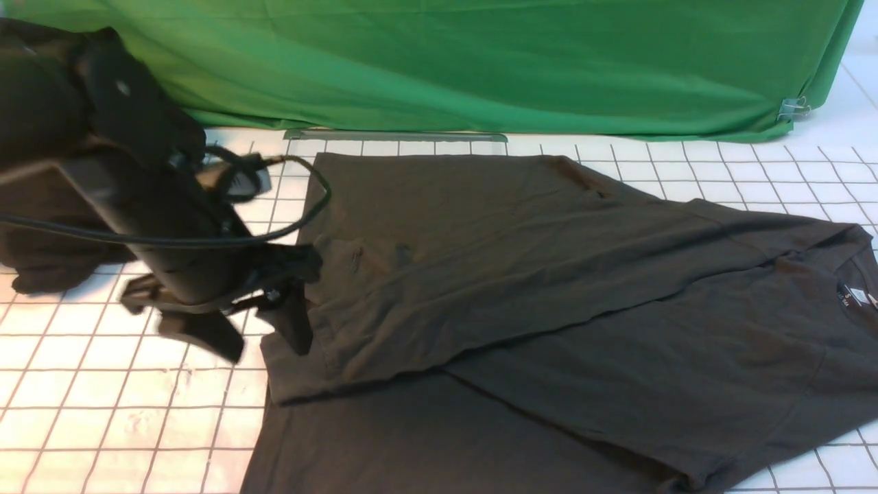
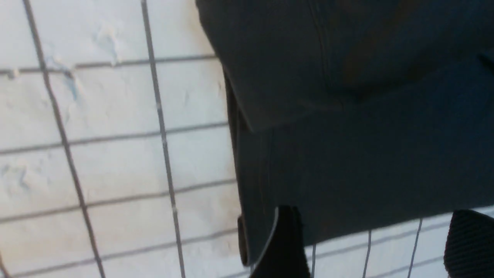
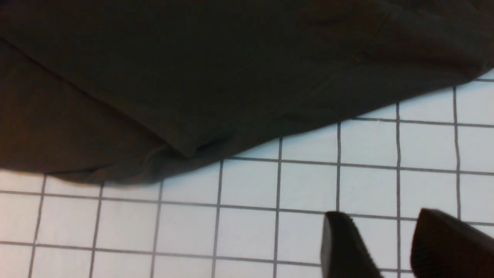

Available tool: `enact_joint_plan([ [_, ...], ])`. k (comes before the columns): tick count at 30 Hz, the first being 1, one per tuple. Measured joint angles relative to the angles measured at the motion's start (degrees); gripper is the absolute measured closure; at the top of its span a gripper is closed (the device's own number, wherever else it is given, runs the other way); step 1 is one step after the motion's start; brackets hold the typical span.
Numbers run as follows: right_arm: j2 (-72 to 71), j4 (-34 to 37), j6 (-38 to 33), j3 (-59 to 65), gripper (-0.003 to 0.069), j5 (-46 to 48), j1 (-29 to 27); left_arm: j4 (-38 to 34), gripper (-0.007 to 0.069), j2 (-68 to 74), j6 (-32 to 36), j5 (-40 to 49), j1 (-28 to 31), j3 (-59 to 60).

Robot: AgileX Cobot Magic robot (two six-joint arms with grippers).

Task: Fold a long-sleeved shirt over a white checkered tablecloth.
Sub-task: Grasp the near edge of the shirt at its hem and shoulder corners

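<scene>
Bright, even light; slight motion blur

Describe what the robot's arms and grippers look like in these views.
The left arm is a bulky matte-black tube with black cables looping around it, blurred in the front view. The left gripper has two black tapered fingers, one with a ribbed pad. The right gripper shows two similar black fingers. The right arm itself is out of view.

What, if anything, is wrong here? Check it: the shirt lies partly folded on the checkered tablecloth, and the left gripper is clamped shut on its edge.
The left gripper is not clamped: the left wrist view shows its jaws wide apart, holding nothing. The shirt does lie partly folded on the tablecloth.
</scene>
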Motion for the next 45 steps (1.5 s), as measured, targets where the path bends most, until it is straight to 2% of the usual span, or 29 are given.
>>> enact_joint_plan([
  [4, 0.0, 0.0, 0.0, 0.0, 0.04, 0.0, 0.0, 0.8, 0.0095, -3.7, -1.7, 0.9, -0.7, 5.7],
  [6, 0.0, 0.0, 0.0, 0.0, 0.0399, 0.0, 0.0, 1.2, 0.0101, -5.0, -3.5, -2.4, -1.9, 11.8],
  [11, 0.0, 0.0, -1.1, 0.0, 0.0367, -0.1, 0.0, -0.2, 0.0152, -4.0, -4.8, -11.4, -3.6, 21.6],
  [19, 0.0, 1.1, -4.4, 0.0, 0.0322, -0.1, 0.0, -5.0, 0.026, 1.3, -3.6, -17.1, -3.9, 22.9],
  [21, 0.2, 3.1, -6.4, 0.0, 0.0314, 0.2, 0.0, -7.5, 0.031, 2.5, -1.2, -17.3, -3.9, 22.9],
  [25, 2.1, 9.8, -12.1, 0.0, 0.0253, 0.6, 1.8, -9.1, 0.0479, 2.3, 0.1, -17.9, -3.9, 22.9],
  [27, 3.5, 11.3, -13.4, 0.0, 0.0211, 0.6, 4.0, -8.7, 0.0566, 1.3, 0.1, -18.0, -3.9, 22.9],
  [28, 4.5, 11.6, -13.7, 0.0, 0.0193, 0.6, 5.1, -8.0, 0.0584, 0.5, 0.1, -18.0, -3.9, 22.9],
  [31, 8.9, 11.8, -15.8, 0.0, 0.0141, 0.1, 10.8, -5.6, 0.0594, -2.0, -0.6, -17.4, -3.9, 22.9],
  [33, 12.8, 11.8, -18.2, 0.0, 0.0125, -1.8, 15.7, -4.4, 0.0594, -3.8, -0.7, -17.2, -3.9, 22.9],
  [35, 15.0, 11.7, -19.1, 0.0, 0.0122, -3.2, 18.2, -3.6, 0.0594, -4.8, -0.7, -17.2, -3.9, 22.9],
  [36, 19.3, 11.0, -19.6, 0.0, 0.0119, -6.3, 22.6, -2.3, 0.0594, -6.1, -0.7, -17.1, -3.9, 22.9],
  [39, 26.8, 5.5, -17.2, -1.0, 0.0117, -9.4, 28.9, -0.9, 0.0594, -7.3, -0.7, -16.7, -3.9, 22.9],
  [40, 27.3, 5.5, -16.9, -1.0, 0.0116, -9.5, 28.9, -0.7, 0.0594, -7.4, -0.7, -16.7, -3.9, 22.9],
  [42, 33.8, -1.4, -13.8, -2.8, 0.0115, -10.6, 32.6, -0.3, 0.0594, -7.6, -1.0, -16.7, -3.9, 22.9],
  [45, 39.8, -6.5, -11.8, -4.9, 0.0116, -11.1, 34.7, -0.2, 0.0594, -7.6, -1.0, -16.7, -3.9, 22.9],
])
